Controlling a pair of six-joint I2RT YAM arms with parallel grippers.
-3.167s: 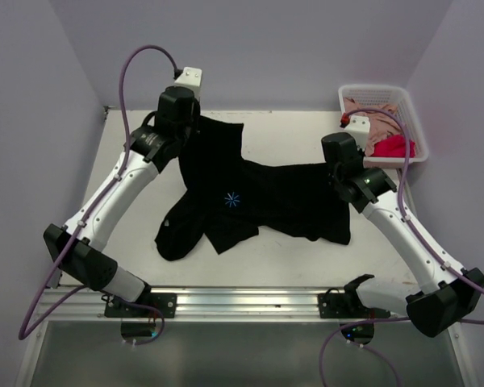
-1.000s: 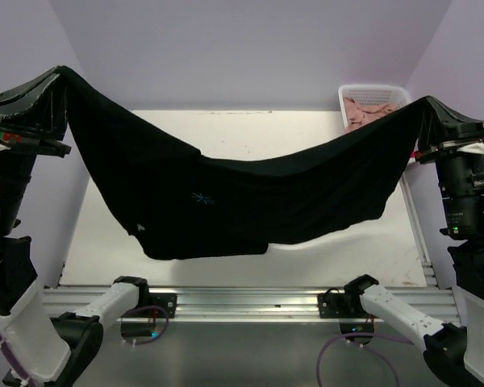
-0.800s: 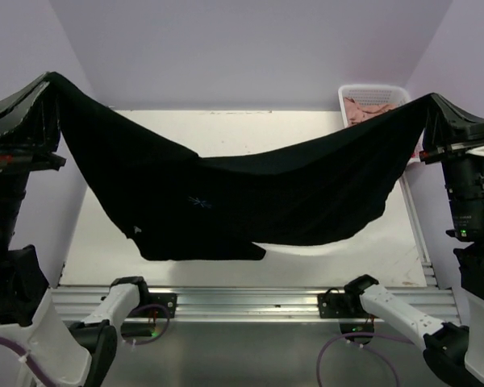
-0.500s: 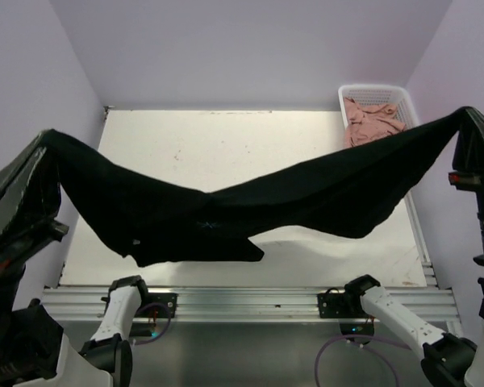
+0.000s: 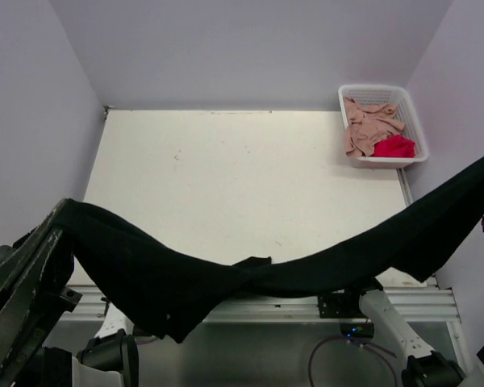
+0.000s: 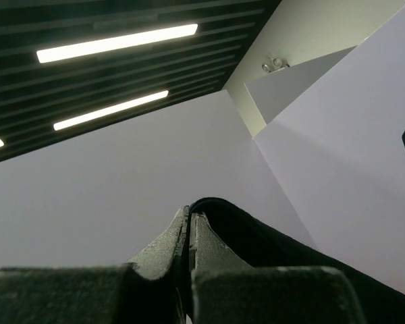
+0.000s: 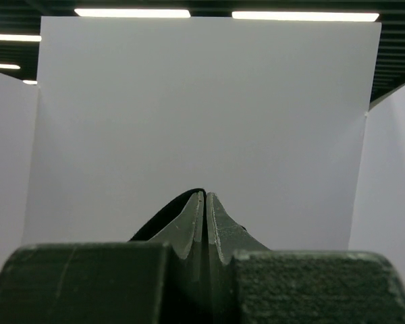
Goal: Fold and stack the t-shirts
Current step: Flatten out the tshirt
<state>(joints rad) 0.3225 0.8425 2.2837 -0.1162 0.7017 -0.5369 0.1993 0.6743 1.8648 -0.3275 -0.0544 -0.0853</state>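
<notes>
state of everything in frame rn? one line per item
black t-shirt: off the table, strung between both grippers, sagging in the middle.
left gripper: shut on black t-shirt, pointing up.
right gripper: shut on black t-shirt, pointing up.
basket: upright at the table's far right corner, holding two shirts.
pink t-shirt: crumpled in basket.
red t-shirt: crumpled in basket, at its near end.

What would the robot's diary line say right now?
left gripper: shut on black t-shirt | right gripper: same | state: sagging mid-air | basket: pink t-shirt, red t-shirt
</notes>
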